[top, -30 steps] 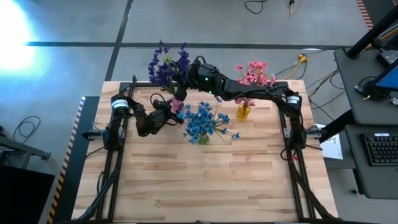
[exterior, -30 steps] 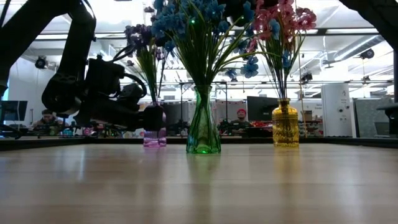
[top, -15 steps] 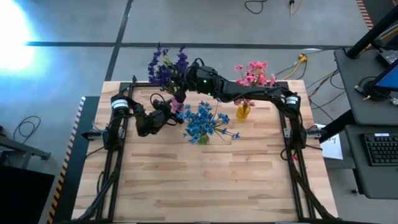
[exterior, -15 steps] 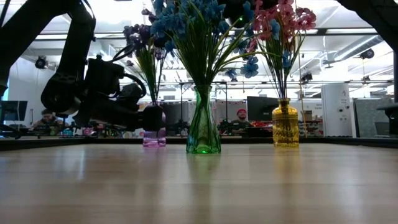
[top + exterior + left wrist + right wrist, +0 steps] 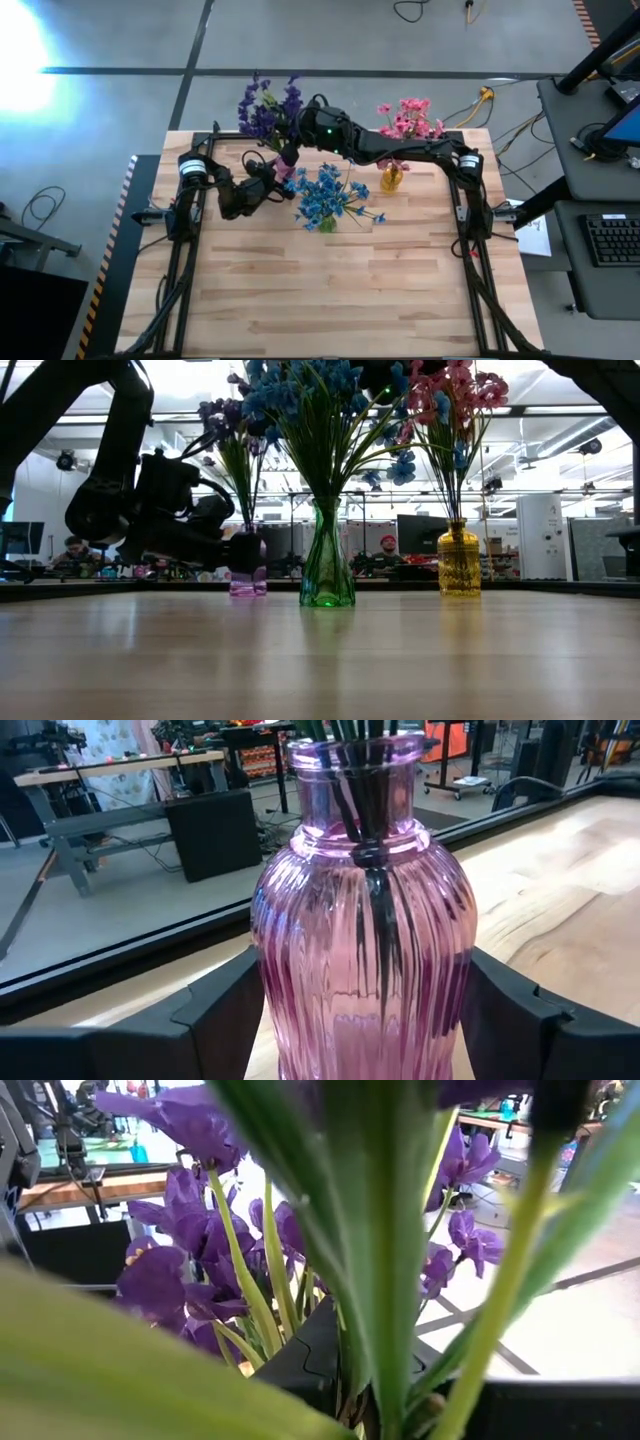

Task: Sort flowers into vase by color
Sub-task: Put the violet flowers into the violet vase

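Purple flowers: upper left of the high frame, light, floppy; take the stiff stems.
Right gripper: pinched closed among those stems.
Left gripper: fingers spread, hugging slippery, fragile purple vase.

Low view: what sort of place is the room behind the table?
Probably an open robotics lab or workshop. Behind the light wooden table are rows of ceiling strip lights, dark monitors on benches, and seated people at workstations.
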{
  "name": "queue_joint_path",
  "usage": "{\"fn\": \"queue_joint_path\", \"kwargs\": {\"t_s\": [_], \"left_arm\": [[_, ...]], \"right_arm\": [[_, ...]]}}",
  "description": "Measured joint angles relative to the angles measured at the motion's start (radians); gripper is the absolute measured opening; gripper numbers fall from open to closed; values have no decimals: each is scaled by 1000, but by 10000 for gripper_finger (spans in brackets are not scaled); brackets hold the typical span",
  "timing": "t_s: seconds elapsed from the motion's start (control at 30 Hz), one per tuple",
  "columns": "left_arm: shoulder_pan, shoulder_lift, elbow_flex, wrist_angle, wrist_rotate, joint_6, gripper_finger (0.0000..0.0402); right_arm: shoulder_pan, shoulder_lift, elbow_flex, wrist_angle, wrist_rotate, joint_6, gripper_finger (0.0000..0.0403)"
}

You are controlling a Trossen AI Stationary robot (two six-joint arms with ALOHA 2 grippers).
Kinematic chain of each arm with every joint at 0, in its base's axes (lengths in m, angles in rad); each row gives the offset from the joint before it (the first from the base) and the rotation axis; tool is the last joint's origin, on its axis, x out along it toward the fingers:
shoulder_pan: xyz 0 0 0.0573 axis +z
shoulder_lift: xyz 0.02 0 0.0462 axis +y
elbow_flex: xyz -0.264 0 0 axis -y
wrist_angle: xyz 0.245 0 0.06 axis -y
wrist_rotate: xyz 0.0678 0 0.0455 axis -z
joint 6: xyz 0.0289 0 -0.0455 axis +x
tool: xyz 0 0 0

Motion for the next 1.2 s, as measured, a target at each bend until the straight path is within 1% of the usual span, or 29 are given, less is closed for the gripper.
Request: {"fn": "queue_joint_path", "kwargs": {"t_s": [0.23,0.3,0.93,1.2], "left_arm": [[0,0,-15,3,5,6,267],[0,0,-21,5,16,6,267],[0,0,-23,6,27,10,267],[0,0,-24,6,50,7,267]], "right_arm": [[7,18,-2,19,0,-17,13],[11,29,-2,35,15,-27,13],[11,35,-2,15,24,-26,13],[13,49,-4,22,23,-16,13]]}}
